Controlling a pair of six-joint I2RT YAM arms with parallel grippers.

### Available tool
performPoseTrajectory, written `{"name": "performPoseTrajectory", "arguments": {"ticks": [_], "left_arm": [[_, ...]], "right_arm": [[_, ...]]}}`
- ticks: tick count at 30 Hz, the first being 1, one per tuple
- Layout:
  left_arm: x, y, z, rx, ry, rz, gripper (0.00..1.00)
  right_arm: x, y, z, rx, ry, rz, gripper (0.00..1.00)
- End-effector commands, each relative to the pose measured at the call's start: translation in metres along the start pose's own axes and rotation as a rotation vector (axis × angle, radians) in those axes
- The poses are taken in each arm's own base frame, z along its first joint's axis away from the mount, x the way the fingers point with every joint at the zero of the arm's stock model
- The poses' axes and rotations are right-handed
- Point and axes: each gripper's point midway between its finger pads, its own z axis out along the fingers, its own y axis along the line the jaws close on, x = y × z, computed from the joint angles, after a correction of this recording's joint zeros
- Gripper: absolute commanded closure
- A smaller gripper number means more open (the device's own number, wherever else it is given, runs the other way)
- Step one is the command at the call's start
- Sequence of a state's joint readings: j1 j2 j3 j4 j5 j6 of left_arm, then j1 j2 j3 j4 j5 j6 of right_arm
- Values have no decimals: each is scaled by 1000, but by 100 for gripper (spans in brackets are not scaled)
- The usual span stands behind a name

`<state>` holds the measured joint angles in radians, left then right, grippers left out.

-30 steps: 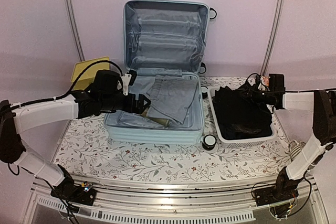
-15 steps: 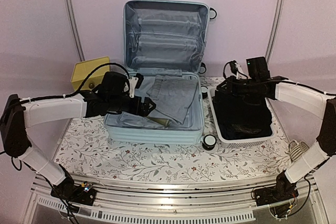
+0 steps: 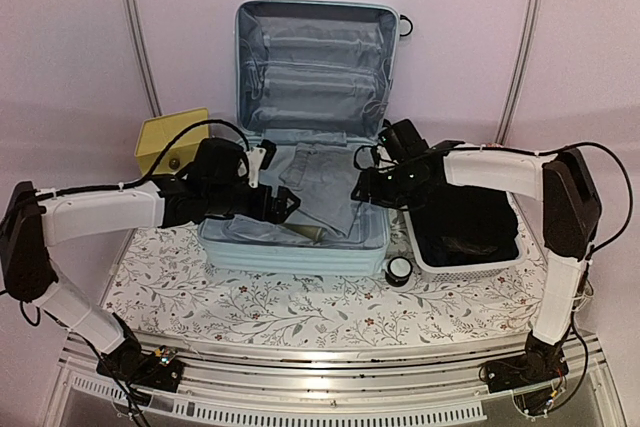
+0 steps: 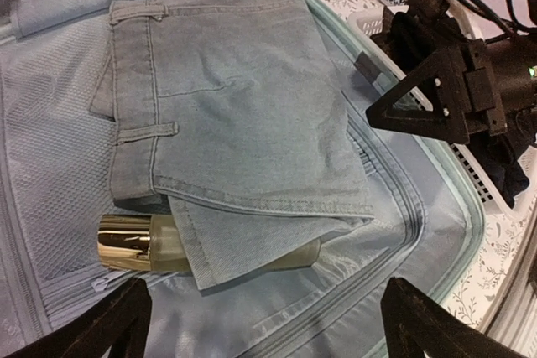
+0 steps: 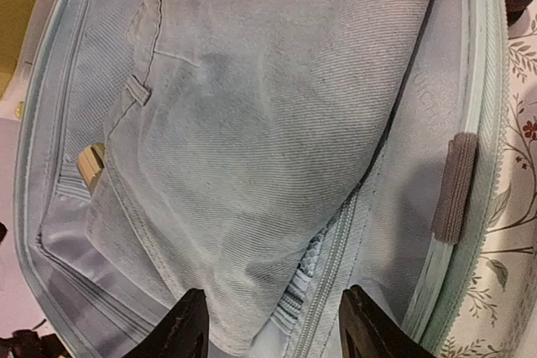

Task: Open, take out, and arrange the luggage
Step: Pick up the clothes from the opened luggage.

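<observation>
Left end effector (image 3: 278, 204): I see it spread wide with nothing between the fingers. It hangs low over the front-left part of the open luggage (image 3: 300, 249), pointing toward the folded jeans (image 4: 243, 106).
Right end effector (image 3: 362, 190): the fingers stand apart and nothing is pinched. It reaches in from the right and sits over the right rim of the lower shell, aimed at the right edge of the jeans. I cannot tell whether it touches the denim.
Luggage: it lies at the middle of the table (image 3: 250, 307). The lower shell is flat, and the lid (image 3: 315, 67) stands upright against the back wall with its grey lining facing me.
Jeans: pale blue, folded, lying in the lower shell toward its right side, waistband and belt loops toward the left.
Bottle (image 4: 126, 242): it has a gold cap and lies on its side on the lining. Its body is tucked under the near edge of the jeans.
Basket (image 3: 470, 267): white, just beside the luggage on the right, holding dark clothing (image 3: 465, 217).
Yellow box (image 3: 165, 137): behind the left arm, near the back-left corner of the luggage.
Caster wheel (image 3: 399, 270): at the front-right corner of the shell, between luggage and basket.
</observation>
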<state>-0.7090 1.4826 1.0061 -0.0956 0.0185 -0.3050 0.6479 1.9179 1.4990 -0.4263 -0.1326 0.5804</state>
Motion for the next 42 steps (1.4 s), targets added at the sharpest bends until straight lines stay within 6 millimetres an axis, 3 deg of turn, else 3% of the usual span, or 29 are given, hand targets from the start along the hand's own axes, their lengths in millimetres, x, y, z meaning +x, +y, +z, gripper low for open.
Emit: {"name": "performPoseTrajectory", "arguments": {"ticks": [1, 6, 15, 28, 33, 36, 42], "left_arm": [[-5, 1, -13, -21, -41, 25, 2], [-6, 5, -17, -41, -54, 35, 2], [-1, 9, -19, -59, -50, 50, 2], [-9, 18, -32, -108, -82, 72, 2], [-12, 25, -39, -137, -87, 78, 2], [-12, 29, -43, -154, -92, 81, 2], [-13, 34, -48, -170, -100, 77, 2]], "right_arm": [[-3, -3, 8, 22, -8, 138, 48], [6, -2, 30, 12, 24, 243, 48], [2, -33, 51, 202, -28, 450, 48], [-17, -31, 88, 270, -102, 479, 47], [-34, -21, 68, 251, -143, 453, 67], [-37, -8, 53, 209, -128, 411, 95], [-32, 5, 5, 157, -145, 364, 98]]}}
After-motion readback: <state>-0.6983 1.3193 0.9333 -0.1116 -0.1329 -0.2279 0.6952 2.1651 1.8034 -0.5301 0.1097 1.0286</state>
